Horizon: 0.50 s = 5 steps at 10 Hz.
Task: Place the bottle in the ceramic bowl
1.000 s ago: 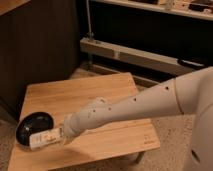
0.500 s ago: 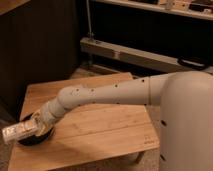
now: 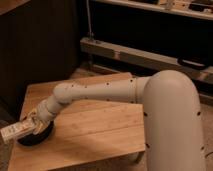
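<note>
At the lower left of the frame the gripper [image 3: 31, 126] is hanging over the worktop's left edge, its jaws gripping the bottle [image 3: 13, 132], which is lying nearly level and sticking out leftward past the worktop [image 3: 95, 130]. Just under and right of the gripper, the bowl [image 3: 36, 138] is sitting on the worktop's lower-left corner, partly hidden by the wrist. The arm [image 3: 95, 95] is stretching from the large white body at right across the wooden surface. Farther back, in the upper frame, a dark shelf unit [image 3: 145, 50] is standing.
</note>
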### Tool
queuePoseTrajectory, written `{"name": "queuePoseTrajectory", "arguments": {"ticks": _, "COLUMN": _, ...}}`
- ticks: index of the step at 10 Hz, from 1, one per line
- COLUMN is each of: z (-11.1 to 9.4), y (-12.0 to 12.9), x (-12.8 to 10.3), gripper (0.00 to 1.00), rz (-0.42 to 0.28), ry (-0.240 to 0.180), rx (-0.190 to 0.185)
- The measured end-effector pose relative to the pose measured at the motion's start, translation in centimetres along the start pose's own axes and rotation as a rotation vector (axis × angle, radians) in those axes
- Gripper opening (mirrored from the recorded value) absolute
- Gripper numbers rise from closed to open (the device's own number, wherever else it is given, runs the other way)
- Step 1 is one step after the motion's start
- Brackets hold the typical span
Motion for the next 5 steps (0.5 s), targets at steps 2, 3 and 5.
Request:
{"name": "queuePoseTrajectory", "arguments": {"ticks": 2, "z": 2.1, "y": 0.8, "x": 1.7, "gripper": 0.32, "rz": -0.012, "ry": 0.070, "rx": -0.016}}
{"name": "queuePoseTrajectory", "arguments": {"ticks": 3, "z": 2.9, "y": 1.0, "x": 2.4, "gripper": 0.43, "rz": -0.018, "ry": 0.100, "rx": -0.020}}
{"name": "queuePoseTrajectory", "arguments": {"ticks": 5, "z": 4.2, "y": 1.0, "x": 2.8, "gripper": 0.65, "rz": -0.032, "ry": 0.142, "rx": -0.030}}
